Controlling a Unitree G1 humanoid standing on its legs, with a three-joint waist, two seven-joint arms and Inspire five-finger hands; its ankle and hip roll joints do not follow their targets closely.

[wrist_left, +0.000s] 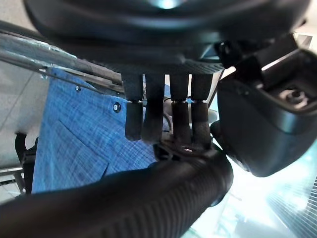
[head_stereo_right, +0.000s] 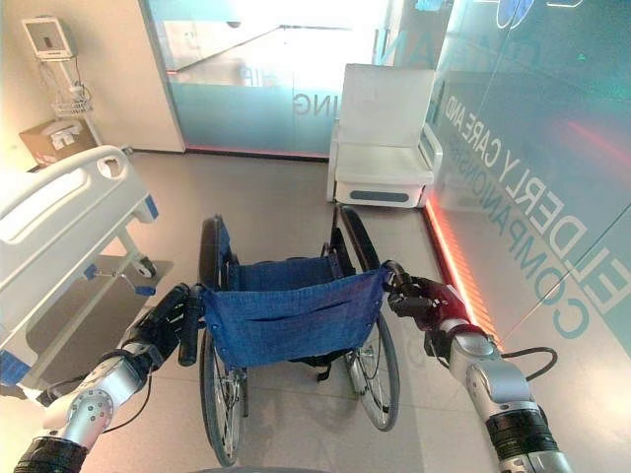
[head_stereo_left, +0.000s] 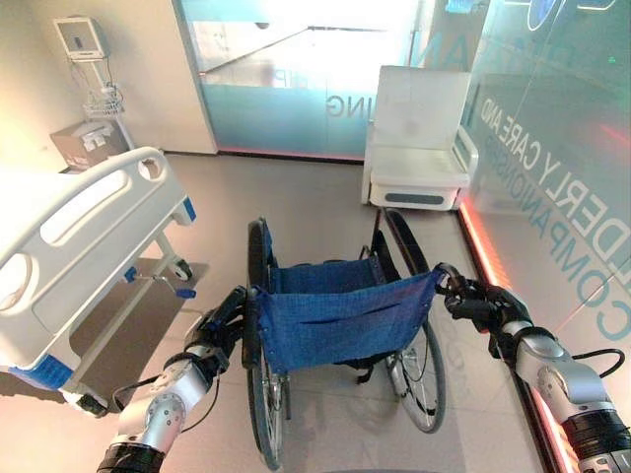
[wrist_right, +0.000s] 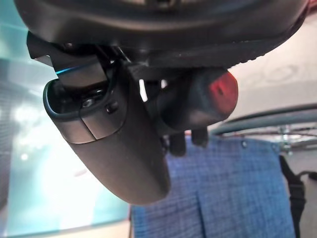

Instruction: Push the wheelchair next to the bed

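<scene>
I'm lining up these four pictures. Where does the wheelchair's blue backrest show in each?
Left eye view: blue backrest at lower centre, between both hands.
Right eye view: lower centre, nearer the left.
Left wrist view: behind the fingers.
Right wrist view: past the hand.
Shared landmark: its pocket seam.

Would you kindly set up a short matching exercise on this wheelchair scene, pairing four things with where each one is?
Things:
1. bed
2. white armchair
3. left hand
4. right hand

Places:
A. curled round the wheelchair's right push handle
B. on the robot's left
C. against the glass wall beyond the wheelchair
D. beside the wheelchair's left push handle

Pairs: 1-B, 2-C, 3-D, 4-A
</scene>
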